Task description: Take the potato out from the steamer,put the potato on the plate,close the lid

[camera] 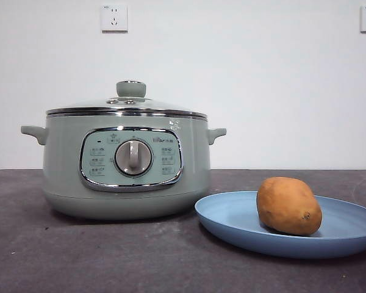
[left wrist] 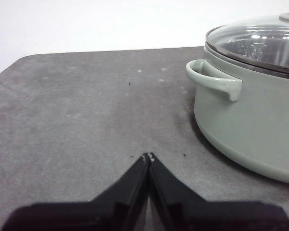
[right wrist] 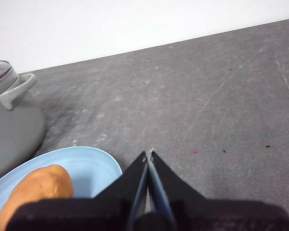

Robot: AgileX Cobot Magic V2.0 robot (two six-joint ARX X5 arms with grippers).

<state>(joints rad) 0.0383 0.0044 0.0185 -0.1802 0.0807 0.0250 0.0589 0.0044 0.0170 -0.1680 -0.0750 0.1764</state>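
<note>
Now | we are seeing potato lying on plate, lid sitting on steamer | left gripper pinched together beside steamer; right gripper also pinched together, nearer plate | we are judging nothing left.

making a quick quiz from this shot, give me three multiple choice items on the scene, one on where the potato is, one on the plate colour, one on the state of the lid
1. Where is the potato?
A. inside the steamer
B. on the plate
C. on the bare table

2. What colour is the plate?
A. light blue
B. white
C. red

3. What is the state of the lid?
A. lying on the table
B. held in a gripper
C. closed on the steamer

Answers:
1 B, the potato rests on the plate, beside the steamer.
2 A, the front and right wrist views both show it light blue.
3 C, the glass lid sits on the steamer's rim; the left gripper and right gripper are shut, empty, over the table.
</note>
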